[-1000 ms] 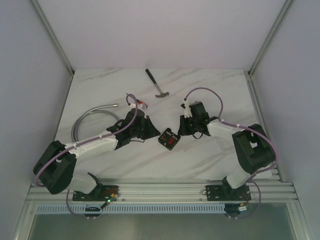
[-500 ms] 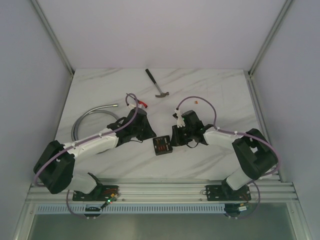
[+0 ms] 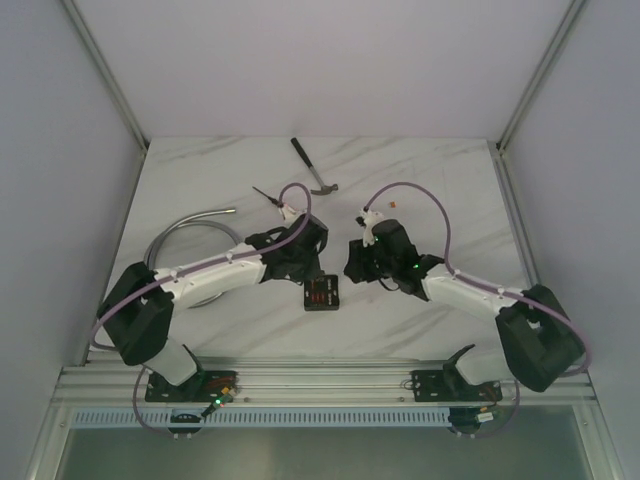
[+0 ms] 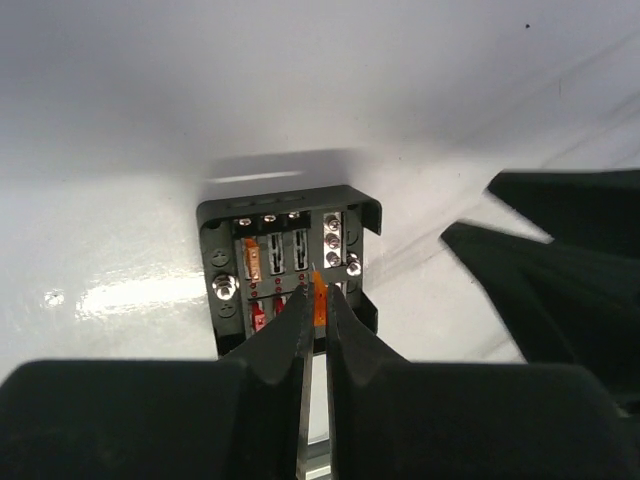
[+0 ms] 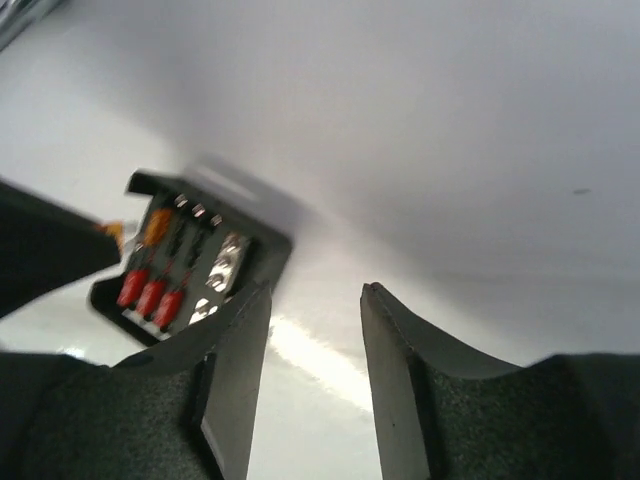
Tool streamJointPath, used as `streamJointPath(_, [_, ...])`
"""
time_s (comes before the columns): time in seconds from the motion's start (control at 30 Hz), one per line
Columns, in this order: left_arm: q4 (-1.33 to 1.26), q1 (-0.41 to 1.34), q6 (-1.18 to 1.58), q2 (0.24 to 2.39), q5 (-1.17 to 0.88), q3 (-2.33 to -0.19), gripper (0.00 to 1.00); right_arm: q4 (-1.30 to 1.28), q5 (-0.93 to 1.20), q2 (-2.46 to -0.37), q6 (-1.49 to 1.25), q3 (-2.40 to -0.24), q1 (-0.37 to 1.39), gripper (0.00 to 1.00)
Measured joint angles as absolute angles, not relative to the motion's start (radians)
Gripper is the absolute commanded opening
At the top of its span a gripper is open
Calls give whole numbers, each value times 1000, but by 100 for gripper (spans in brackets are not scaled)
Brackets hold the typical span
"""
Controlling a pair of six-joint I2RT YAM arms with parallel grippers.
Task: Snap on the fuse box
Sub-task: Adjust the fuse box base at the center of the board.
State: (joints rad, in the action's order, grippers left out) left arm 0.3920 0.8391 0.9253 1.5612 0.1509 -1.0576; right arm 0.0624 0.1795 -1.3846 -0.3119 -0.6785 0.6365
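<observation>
We judge the step as seating a fuse. The left gripper [image 4: 317, 286] has its jaws pinched together on a small orange fuse [image 4: 319, 303], hanging right over the fuse box [image 4: 290, 268]. The fuse box lies flat, face up, on the counter [image 3: 420, 180]. The right gripper [image 5: 317, 292] sits just beside the fuse box, jaws apart with nothing between them. Next move, we think: line the fuse up with a free slot and press straight down. The box is unheld, so it may slide. No brand, label or writing is readable.
</observation>
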Motion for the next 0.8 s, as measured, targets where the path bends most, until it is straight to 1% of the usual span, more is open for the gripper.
streamJointPath(0.13, [447,874,929,1615,186,-1119,0,101,6,-1341,-277,-655,632,63])
streamJointPath(0.2, [470,884,930,1636,191,-1134,0,126,-65,-1334,-266,-620,630,74])
streamJointPath(0.3, [497,894,929,1660,191,-1145,0,154,-138,-1326,-263,-565,627,84])
streamJointPath(0.4, [522,898,922,1676,191,-1151,0,174,-187,-1314,-268,-527,626,100])
streamJointPath(0.8, [554,898,884,1726,203,-1209,0,236,-262,-1296,-268,-507,625,99])
